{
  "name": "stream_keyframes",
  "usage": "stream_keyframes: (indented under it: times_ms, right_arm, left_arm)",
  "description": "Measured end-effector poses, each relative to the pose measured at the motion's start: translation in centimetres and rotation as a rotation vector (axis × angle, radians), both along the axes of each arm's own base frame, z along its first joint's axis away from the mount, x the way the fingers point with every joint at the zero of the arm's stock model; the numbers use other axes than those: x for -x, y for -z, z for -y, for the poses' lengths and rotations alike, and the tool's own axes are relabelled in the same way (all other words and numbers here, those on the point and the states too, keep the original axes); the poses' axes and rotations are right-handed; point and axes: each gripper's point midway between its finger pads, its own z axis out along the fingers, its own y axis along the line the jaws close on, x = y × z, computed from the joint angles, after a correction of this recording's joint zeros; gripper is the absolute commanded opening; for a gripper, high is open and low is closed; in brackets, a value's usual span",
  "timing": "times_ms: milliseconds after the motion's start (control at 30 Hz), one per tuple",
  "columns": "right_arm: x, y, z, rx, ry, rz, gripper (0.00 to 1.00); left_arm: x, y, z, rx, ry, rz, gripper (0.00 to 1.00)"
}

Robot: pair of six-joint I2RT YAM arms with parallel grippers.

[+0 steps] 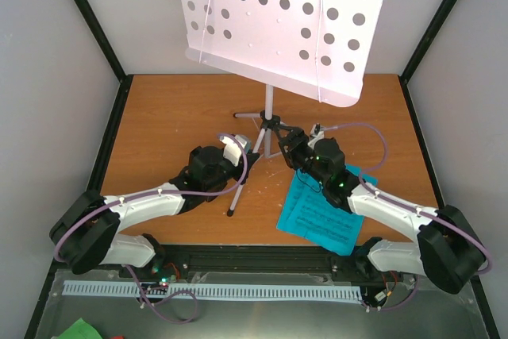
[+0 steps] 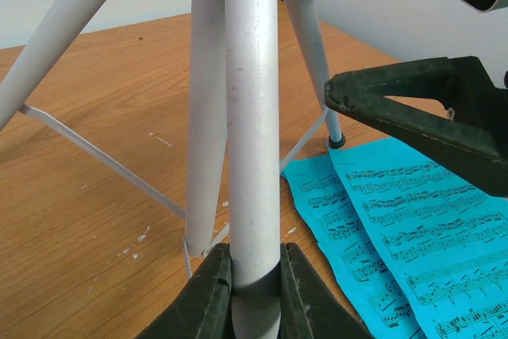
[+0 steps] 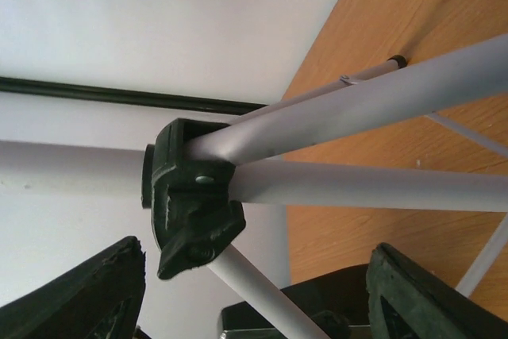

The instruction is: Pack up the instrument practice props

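Wooden table (image 1: pixel 159 117) sitting inside a pale booth
Plain white walls (image 1: pixel 48 77) are closing in the orange-brown tabletop on three sides, black frame posts (image 1: pixel 87 17) are running down the back corners, soft even light is falling across everything, and a grey metal shelf (image 1: pixel 238 315) is carrying a white slotted strip (image 1: pixel 238 292) along the near edge

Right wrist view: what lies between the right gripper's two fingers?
The black hub of the music stand, with one grey leg below it, sits between the open right gripper fingers, gaps either side; the right wrist view shows it.
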Motion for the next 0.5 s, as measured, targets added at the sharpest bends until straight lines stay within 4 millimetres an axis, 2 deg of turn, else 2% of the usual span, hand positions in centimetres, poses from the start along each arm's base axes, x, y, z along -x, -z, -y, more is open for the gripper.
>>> stream_keyframes:
  times_ms: [167, 233, 400, 500]
  right_arm:
    - [-0.7, -0.3, -0.5, -0.038, -0.004, -0.012, 0.6]
    - [-0.9, -0.6, -0.6, -0.05, -0.005, -0.005, 0.51]
    - [-1.2, -1.2, -0.7, -0.066, -0.004, 0.007, 0.21]
    - [-1.4, -1.4, -0.5, -0.075, 0.005, 0.011, 0.13]
  left_arm:
    - [0.0, 0.0, 0.0, 0.0, 0.0, 0.0, 0.03]
    - [0.0, 0.0, 0.0, 0.0, 0.0, 0.001, 0.03]
    - [0.0, 0.0, 0.0, -0.001, 0.0, 0.0, 0.03]
    - [0.0, -0.1, 0.0, 0.0, 0.0, 0.001, 0.03]
